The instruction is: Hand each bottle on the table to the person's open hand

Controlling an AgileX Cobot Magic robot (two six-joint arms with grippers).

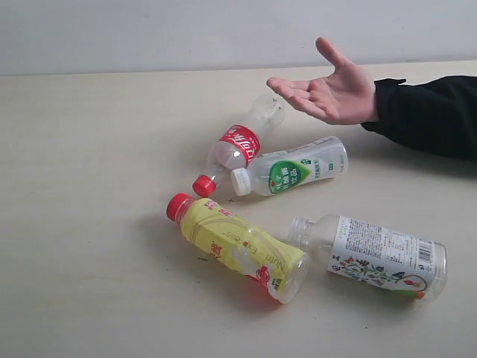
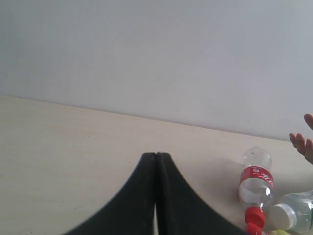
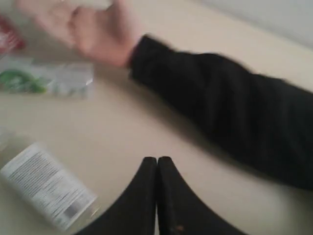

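No bottle has been handed over yet: all four lie on their sides on the tabletop, and this looks like the start of the first pick.

The left claw has its two black fingers pressed together with nothing between them. It sits well to the left of the cluster; in its wrist view the red-label bottle is off to one side, apart from the tips. Just near of that bottle lies the yellow-wrapped bottle, its red cap pointing left. To their right, the green-white bottle has its white cap almost touching the red-label bottle's red cap. Near right lies the floral-label bottle.

The person's open hand waits palm up at the far right, above the tabletop.

The right claw is likewise closed and empty, with the floral-label bottle close by and the black sleeve beyond.

Next, I judge, one claw must spread its fingers, descend over a bottle's body and close across it.
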